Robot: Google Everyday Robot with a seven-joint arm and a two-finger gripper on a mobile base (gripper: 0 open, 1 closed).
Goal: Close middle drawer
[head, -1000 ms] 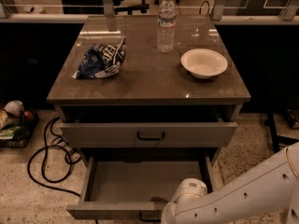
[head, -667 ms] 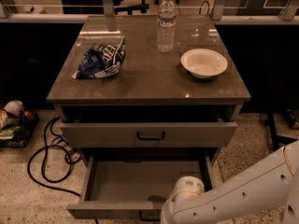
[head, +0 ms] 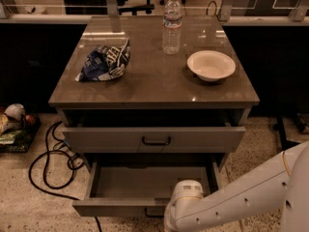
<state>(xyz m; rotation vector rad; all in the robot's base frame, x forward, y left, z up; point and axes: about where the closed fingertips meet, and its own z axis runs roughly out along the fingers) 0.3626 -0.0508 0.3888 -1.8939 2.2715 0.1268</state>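
"Where's the middle drawer (head: 145, 185)?"

"Pulled way out, under the top drawer (head: 106, 139). It's empty inside. The gripper (head: 183, 202) is down low by its front, over to the right. I can't tell if the jaws are apart or together."

"What might go wrong?"

"A push that far to one side could send the drawer in crooked, so it sticks. A hard shove might knock over the water bottle (head: 171, 25) on the counter (head: 145, 88)."
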